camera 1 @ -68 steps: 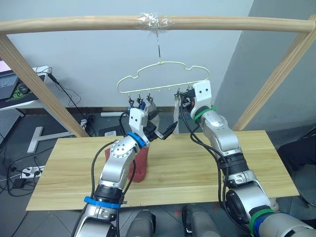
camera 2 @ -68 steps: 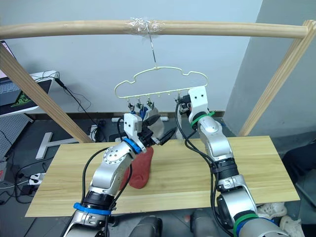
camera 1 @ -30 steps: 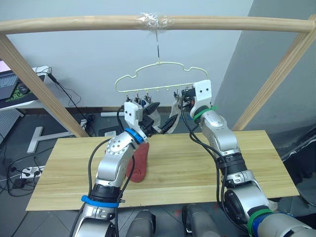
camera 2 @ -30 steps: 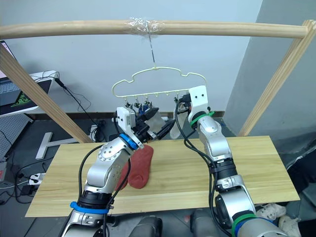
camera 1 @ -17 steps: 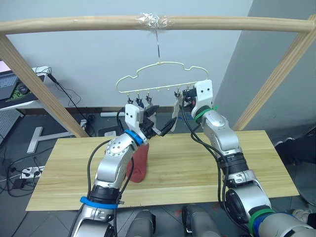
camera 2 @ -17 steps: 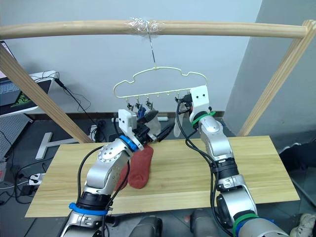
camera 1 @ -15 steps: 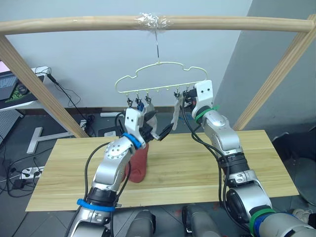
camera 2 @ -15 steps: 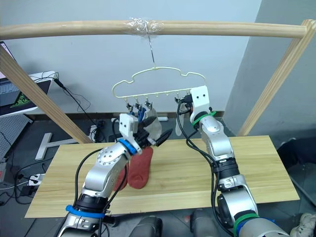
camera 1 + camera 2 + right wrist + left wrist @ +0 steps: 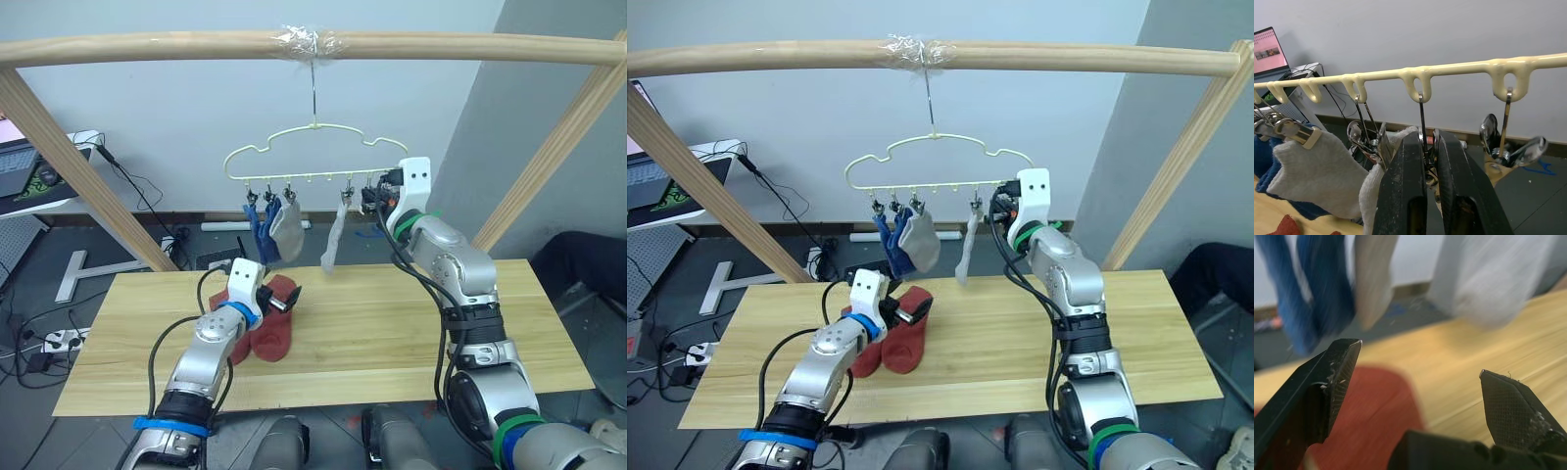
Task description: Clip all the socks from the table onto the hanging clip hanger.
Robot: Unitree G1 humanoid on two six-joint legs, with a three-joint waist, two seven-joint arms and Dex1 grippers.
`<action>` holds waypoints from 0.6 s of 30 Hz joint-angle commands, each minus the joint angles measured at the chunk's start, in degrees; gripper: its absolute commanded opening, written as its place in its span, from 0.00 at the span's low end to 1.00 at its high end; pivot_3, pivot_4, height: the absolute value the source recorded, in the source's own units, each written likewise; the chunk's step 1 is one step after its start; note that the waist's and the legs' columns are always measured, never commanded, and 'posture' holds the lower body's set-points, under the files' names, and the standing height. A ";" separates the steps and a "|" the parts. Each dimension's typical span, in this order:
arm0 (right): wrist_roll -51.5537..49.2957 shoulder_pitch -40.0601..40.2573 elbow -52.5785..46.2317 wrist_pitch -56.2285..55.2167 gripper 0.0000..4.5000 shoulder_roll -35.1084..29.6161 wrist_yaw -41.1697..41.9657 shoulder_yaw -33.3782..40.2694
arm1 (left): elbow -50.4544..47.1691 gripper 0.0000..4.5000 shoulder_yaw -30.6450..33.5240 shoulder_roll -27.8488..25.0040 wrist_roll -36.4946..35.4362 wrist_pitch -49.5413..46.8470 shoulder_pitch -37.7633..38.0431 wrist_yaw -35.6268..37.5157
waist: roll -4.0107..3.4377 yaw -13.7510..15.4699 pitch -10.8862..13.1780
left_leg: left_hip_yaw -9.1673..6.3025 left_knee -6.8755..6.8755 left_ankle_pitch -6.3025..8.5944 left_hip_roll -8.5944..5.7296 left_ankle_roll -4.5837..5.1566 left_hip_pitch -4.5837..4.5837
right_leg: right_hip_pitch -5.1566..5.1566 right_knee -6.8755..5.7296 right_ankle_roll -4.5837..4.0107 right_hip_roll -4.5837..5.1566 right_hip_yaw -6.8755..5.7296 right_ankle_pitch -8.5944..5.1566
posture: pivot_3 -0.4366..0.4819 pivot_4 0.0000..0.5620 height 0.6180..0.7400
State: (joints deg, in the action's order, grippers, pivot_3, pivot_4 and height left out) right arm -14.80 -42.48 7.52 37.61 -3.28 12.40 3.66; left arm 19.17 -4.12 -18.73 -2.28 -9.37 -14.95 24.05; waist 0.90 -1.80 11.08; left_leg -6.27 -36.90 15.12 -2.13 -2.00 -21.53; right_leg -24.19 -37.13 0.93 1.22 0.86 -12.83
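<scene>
- The clip hanger (image 9: 315, 155) is hanging from the wooden bar (image 9: 313, 44), above the surface (image 9: 392, 323).
- Two blue socks (image 9: 263, 223) and two grey socks (image 9: 287, 227) are hanging from its clips.
- The right end effector (image 9: 1425, 161) is pinching a clip (image 9: 1422, 128) on the hanger's right side.
- Below the hanger, the left end effector (image 9: 279, 299) is hovering spread wide over two rust-red socks (image 9: 272, 328) lying on the surface.

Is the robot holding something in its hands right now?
The left gripper is open and empty above the red socks. The right gripper pinches an empty metal clip on the clip hanger, next to the one where a grey sock hangs.
</scene>
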 commanded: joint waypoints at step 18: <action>-0.71 0.62 -3.84 1.04 0.00 0.01 -0.39 -0.19 | 10.58 1.00 -1.28 2.58 0.05 -7.24 -1.62 4.84 | -0.01 -0.05 0.00 | -0.07 0.03 0.00 -0.01 0.00 0.11 | 0.05 -0.02 0.01 0.05 0.07 0.00 | 0.47 0.36 1.00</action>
State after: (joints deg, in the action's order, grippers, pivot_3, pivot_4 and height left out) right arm -14.84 -41.91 6.21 38.68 -3.26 12.23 3.19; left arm 29.25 -4.63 -16.13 -2.04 -14.11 -18.40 27.63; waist 0.89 -1.85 11.08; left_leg -6.34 -36.87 15.12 -2.14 -1.99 -21.41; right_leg -24.13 -37.15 0.94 1.28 0.92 -12.83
